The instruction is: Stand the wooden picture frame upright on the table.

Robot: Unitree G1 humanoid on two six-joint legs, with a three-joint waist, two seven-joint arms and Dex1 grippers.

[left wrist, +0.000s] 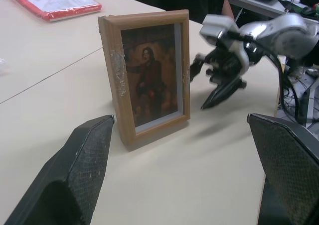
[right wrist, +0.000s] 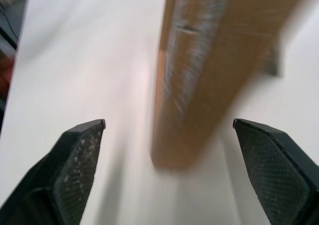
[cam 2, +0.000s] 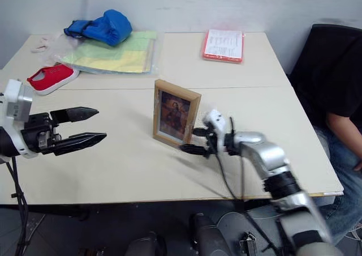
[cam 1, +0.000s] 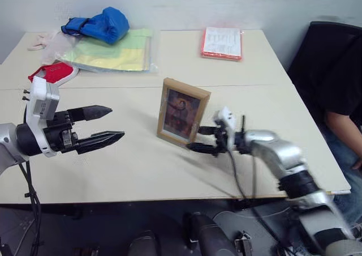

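Small light-wood picture frame (cam 1: pixel 182 112) stood upright on pale cream table (cam 1: pixel 141 165), right gripper (cam 1: pixel 205 139) spread wide beside it, nothing held, left gripper (cam 1: pixel 104 124) wide open, empty, well apart

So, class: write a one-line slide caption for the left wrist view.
Wooden picture frame standing upright on the table, the right gripper open beside it.

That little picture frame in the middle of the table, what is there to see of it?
The wooden picture frame is small, rectangular and of pale wood, with a dark reddish-brown picture of a standing figure on its front. It stands upright on the cream table, leaning back slightly, picture side toward the robot. Part of a prop shows behind it in the right wrist view. One side edge looks scuffed. Nothing grips it: the right end effector sits open right at its side edge, the left end effector open and well clear.
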